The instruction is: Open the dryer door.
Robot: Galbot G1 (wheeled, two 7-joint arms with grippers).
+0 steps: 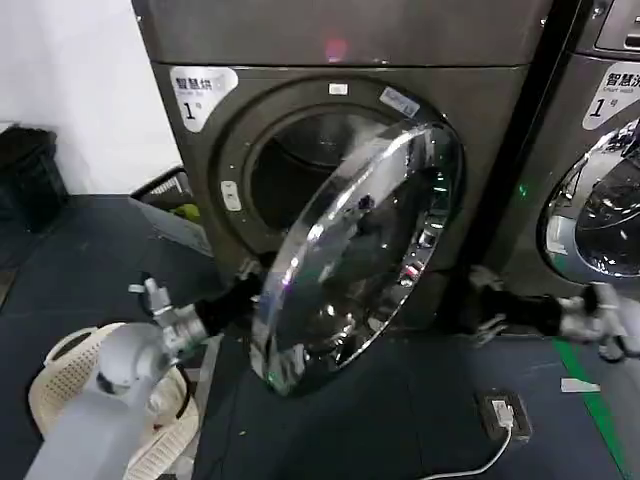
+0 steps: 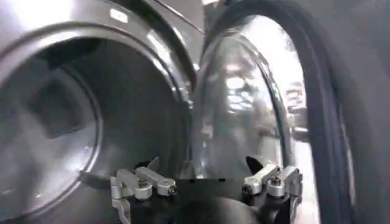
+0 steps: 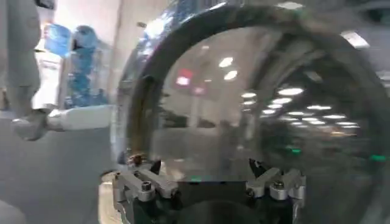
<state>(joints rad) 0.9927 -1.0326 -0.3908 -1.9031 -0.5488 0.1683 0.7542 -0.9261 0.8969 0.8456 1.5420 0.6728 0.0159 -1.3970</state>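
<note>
The dryer door (image 1: pixel 350 260), a wide chrome ring around dark glass, stands partly swung out from the dryer's round drum opening (image 1: pixel 300 160). My left gripper (image 1: pixel 240 288) reaches in behind the door's free left edge. In the left wrist view this gripper (image 2: pixel 203 163) is open, with the door's clear inner bowl (image 2: pixel 244 109) ahead and the drum (image 2: pixel 49 122) beside it. My right gripper (image 1: pixel 478 292) sits low by the door's hinge side. In the right wrist view it (image 3: pixel 204 165) is open and empty, facing the door's outer glass (image 3: pixel 262 109).
The neighbouring machine's chrome-ringed door (image 1: pixel 600 210) is shut at the right. A white laundry basket (image 1: pixel 70 380) stands on the floor under my left arm. A power strip with a cable (image 1: pixel 503 412) lies on the dark floor. A black crate (image 1: pixel 30 170) stands at the far left.
</note>
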